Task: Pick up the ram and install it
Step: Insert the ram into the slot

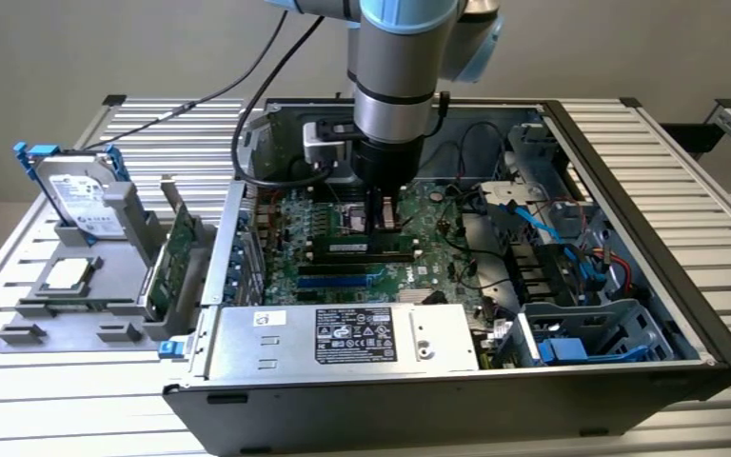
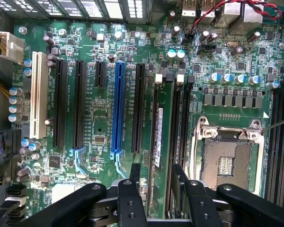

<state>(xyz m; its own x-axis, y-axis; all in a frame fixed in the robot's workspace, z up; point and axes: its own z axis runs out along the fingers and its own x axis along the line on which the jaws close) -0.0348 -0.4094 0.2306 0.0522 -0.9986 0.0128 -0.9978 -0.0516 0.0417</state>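
- Inside the open computer case (image 1: 467, 409), the ram (image 2: 158, 127) stands on edge in a black slot on the motherboard (image 2: 99, 118), between the blue slot (image 2: 117, 111) and the CPU socket (image 2: 226, 163).
- Its long axis runs along that slot, parallel to the blue slot; in the exterior view it lies left to right.
- Over the middle of the ram the gripper (image 2: 156, 168) hangs with its jaws spread wide, one finger on each side, clamping nothing.
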